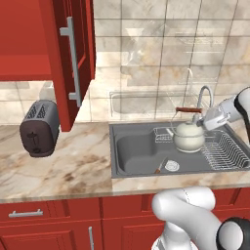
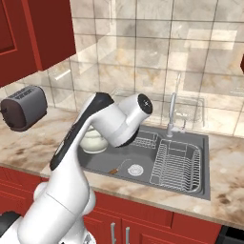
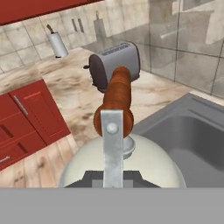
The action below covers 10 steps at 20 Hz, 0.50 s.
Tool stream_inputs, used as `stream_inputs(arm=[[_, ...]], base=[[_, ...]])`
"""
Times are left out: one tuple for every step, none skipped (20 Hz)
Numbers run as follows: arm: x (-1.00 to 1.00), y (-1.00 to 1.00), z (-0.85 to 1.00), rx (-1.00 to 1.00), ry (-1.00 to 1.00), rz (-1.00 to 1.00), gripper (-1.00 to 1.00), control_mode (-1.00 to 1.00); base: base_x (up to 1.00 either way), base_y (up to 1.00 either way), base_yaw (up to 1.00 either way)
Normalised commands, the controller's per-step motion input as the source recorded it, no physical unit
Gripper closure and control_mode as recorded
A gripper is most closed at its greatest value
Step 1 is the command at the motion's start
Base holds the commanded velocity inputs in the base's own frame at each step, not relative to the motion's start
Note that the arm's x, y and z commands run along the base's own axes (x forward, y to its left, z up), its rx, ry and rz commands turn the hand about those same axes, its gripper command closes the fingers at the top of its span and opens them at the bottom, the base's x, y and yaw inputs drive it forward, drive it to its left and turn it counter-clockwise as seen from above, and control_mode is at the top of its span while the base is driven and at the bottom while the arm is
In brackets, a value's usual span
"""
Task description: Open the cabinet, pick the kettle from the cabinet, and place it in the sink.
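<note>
The cream-white kettle point(image 1: 189, 136) hangs by its wire handle over the grey sink point(image 1: 134, 151), beside the left end of the wire rack point(image 1: 224, 151). I cannot tell if its base touches the basin. My gripper point(image 1: 201, 118) reaches in from the right and is shut on the handle by the reddish-brown bar point(image 1: 188, 110). In the hand view the bar point(image 3: 118, 103) runs away from my gripper point(image 3: 112, 177) above the round kettle point(image 3: 144, 164), with the sink point(image 3: 192, 131) to the right. The arm hides most of the kettle point(image 2: 92, 141) in the right base view. The red cabinet door point(image 1: 73, 63) stands open.
A grey toaster point(image 1: 40, 128) sits on the marble counter left of the sink, under the open door. The chrome faucet point(image 1: 205, 95) rises behind the rack. A drain point(image 1: 172, 166) and a small utensil point(image 1: 159, 166) lie in the basin. Red drawers point(image 1: 29, 215) run below.
</note>
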Motion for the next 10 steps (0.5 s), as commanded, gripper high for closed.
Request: stream_inputs(arm=[[0.23,0.07,-0.12,0.0,0.0,0.04,1.0,-1.0],[0.22,0.06,-0.13,0.0,0.0,0.03,1.0,-1.0],[0.2,0.07,-0.14,0.0,0.0,0.0,1.0,-1.0],[0.19,0.09,-0.15,0.0,0.0,0.0,1.0,-1.0],[0.18,0.1,-0.16,0.0,0.0,0.0,1.0,-1.0],[0.19,0.11,-0.16,0.0,0.0,0.0,1.0,-1.0],[0.18,0.12,-0.16,0.01,0.0,0.0,1.0,-1.0],[0.16,0.12,-0.15,0.01,0.0,0.0,1.0,-1.0],[0.16,0.13,-0.16,0.03,0.0,0.0,1.0,-1.0],[0.15,0.13,-0.18,0.03,0.0,0.0,1.0,-1.0]], base=[[0.0,0.0,0.0],[0.0,0.0,0.0],[0.0,0.0,0.0],[0.0,0.0,0.0],[0.0,0.0,0.0],[0.0,0.0,0.0],[0.0,0.0,0.0],[0.0,0.0,0.0],[0.0,0.0,0.0],[0.0,0.0,0.0]])
